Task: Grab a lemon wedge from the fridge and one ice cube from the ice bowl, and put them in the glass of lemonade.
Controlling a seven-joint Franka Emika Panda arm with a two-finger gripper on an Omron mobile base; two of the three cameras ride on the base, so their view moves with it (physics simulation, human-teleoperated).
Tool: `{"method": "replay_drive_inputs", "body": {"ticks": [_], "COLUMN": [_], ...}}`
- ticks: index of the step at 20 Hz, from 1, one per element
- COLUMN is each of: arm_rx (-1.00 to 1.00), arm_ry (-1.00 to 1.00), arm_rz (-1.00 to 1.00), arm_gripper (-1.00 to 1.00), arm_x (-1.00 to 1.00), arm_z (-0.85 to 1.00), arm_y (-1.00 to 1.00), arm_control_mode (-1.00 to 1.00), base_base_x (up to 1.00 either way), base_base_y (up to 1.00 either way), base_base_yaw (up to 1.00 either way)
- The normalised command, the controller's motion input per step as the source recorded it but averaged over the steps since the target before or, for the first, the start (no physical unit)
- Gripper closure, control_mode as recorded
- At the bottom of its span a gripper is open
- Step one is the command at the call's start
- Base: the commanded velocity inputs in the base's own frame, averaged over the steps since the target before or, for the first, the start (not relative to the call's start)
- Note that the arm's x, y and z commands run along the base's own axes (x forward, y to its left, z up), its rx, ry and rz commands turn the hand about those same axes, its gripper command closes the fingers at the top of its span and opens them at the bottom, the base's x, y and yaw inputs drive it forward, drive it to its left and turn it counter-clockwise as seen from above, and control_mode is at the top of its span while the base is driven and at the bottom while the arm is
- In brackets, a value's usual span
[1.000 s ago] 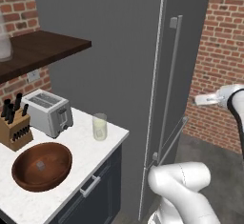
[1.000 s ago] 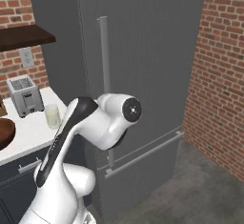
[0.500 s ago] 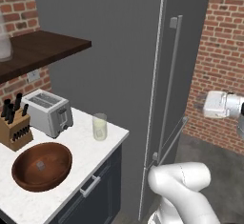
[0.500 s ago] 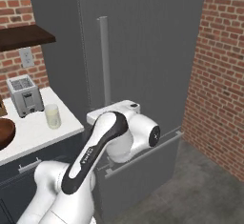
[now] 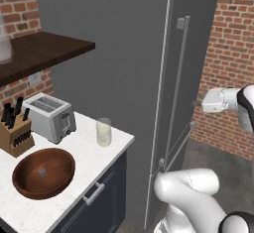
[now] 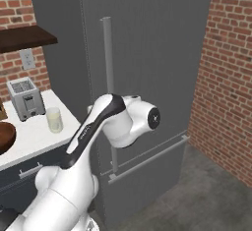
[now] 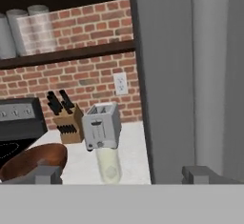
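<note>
Facing the tall matte grey fridge (image 5: 134, 78), I see its door shut, its long vertical grey bar handle (image 5: 177, 86) upright on the front and a second grey bar (image 6: 147, 158) slanting across the lower drawer. My pincer (image 7: 122, 173) is spread wide and holds nothing; its two dark tips rise at the bottom of the hand view, one before the bowl, the other before the fridge wall. In the left base view my white hand (image 5: 218, 100) hangs in the air to the right of the fridge handle, apart from it. The short clear glass of pale yellow-white lemonade (image 5: 103, 131) stands upright on the white tabletop (image 5: 74, 177), near the edge next to the fridge. Beside it, further from the fridge, sits a silver two-slot toaster (image 5: 49, 117), and past that a wooden knife block (image 5: 15, 130) with black handles. Nearer the front lies the wide shallow ice bowl of dark reddish-brown wood (image 5: 43, 172), and in it one small pale grey ice cube (image 5: 42, 172) rests near the middle. A dark wooden shelf (image 5: 39, 53) runs along the red brick wall (image 5: 22, 14) above the toaster, and frosted jars (image 7: 28, 30) stand on it. With the door closed, I cannot tell where the lemon wedge is.
</note>
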Motion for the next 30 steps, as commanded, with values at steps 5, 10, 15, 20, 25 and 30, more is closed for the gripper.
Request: {"method": "replay_drive_inputs", "body": {"ticks": [5, 10, 15, 20, 25, 30], "arm_rx": [0.02, 0.0, 0.0, 0.0, 0.0, 0.0], "arm_ry": [0.07, -0.01, -0.04, -0.09, -0.03, 0.0], "arm_rz": [0.0, 0.0, 0.0, 0.0, 0.0, 0.0], "arm_gripper": [-1.0, -1.0, -1.0, -1.0, -1.0, -1.0], "arm_x": [0.25, 0.04, 0.18, 0.32, 0.3, 0.24], "arm_z": [-0.02, -0.25, -0.22, -0.16, -0.04, 0.0], "arm_y": [-0.02, -0.04, 0.0, 0.0, 0.0, 0.0], "arm_control_mode": [-1.0, -1.0, -1.0, -1.0, -1.0, -1.0], "base_base_x": [0.0, 0.0, 0.0, 0.0, 0.0, 0.0], "base_base_y": [0.0, 0.0, 0.0, 0.0, 0.0, 0.0], "base_base_yaw": [0.0, 0.0, 0.0, 0.0, 0.0, 0.0]}}
